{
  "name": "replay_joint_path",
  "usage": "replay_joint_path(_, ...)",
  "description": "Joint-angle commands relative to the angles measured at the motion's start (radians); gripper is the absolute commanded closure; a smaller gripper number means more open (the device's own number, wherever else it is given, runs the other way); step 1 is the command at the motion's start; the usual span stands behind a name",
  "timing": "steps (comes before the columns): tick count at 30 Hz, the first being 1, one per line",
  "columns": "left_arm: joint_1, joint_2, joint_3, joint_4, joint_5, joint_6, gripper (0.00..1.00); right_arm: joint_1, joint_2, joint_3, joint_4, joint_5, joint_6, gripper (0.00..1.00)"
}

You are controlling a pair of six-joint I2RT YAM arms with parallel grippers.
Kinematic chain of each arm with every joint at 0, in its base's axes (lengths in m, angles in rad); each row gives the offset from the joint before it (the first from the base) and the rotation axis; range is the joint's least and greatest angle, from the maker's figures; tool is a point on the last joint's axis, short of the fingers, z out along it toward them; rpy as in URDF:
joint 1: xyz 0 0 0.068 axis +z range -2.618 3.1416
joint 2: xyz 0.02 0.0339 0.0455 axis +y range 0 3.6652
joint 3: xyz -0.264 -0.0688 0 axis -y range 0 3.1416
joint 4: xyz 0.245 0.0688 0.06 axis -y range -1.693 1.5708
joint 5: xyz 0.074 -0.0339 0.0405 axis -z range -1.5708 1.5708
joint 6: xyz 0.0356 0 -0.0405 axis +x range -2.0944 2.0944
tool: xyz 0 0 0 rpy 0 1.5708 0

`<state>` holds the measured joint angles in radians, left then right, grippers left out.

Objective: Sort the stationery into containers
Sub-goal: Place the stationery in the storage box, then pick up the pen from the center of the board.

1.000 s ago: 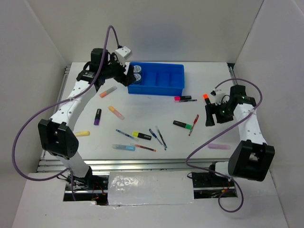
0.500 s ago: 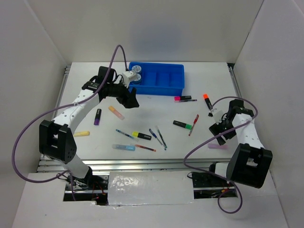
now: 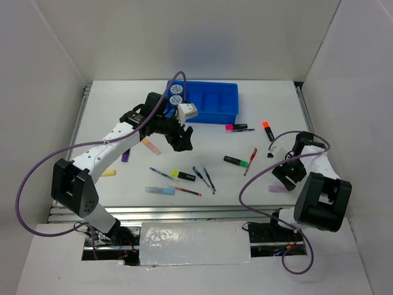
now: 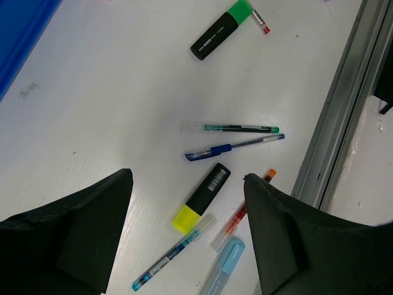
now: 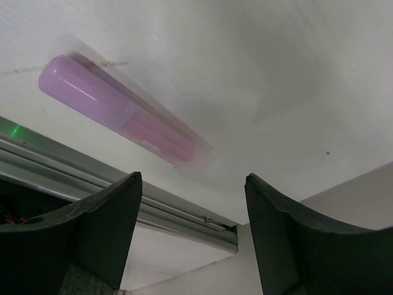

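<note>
Right wrist cam only: lilac plastic marker (image 5: 123, 117) lies flat by the table (image 3: 276, 98) rail, at 4 o'clock on top cam. Right gripper (image 5: 193, 177) fingers spread, empty, near it.

Left wrist cam: left gripper (image 4: 187, 177) fingers spread, empty. Below it:
- 2 black highlighters: green-capped (image 4: 224, 27), yellow-capped (image 4: 201, 196)
- 5 thin pens

Top cam: bright blue plastic compartment tray (image 3: 212, 104) at 12 o'clock, with 2 round pale-blue discs (image 3: 174, 98) in its 9 o'clock end.

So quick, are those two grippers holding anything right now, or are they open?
Left gripper: open, holding nothing.
Right gripper: open, empty, near a pink marker.
</note>
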<state>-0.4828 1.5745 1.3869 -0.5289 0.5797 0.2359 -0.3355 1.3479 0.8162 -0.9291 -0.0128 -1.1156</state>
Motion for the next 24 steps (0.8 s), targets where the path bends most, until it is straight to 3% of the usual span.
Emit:
replay_joint_path(1, -0.026, -0.025, -0.006, -0.009, -0.029, 0.037, 0.15, -0.013, 0.034, -0.023, 0.023, -0.010, -0.082, 0.26)
replay_joint_path(11, -0.048, -0.024, -0.040, 0.036, -0.060, -0.016, 0.15, -0.016, 0.120, -0.052, 0.139, 0.042, -0.095, 0.32)
replay_joint_path(14, -0.054, -0.033, -0.054, 0.043, -0.064, -0.017, 0.15, -0.016, 0.141, -0.074, 0.185, 0.065, -0.102, 0.40)
replay_joint_path(19, -0.054, -0.041, -0.077, 0.075, -0.096, -0.038, 0.16, -0.014, 0.169, -0.098, 0.214, 0.088, -0.122, 0.46)
replay_joint_path(24, -0.024, -0.028, -0.080, 0.107, -0.064, -0.113, 0.16, -0.007, 0.183, -0.112, 0.230, 0.089, -0.138, 0.61)
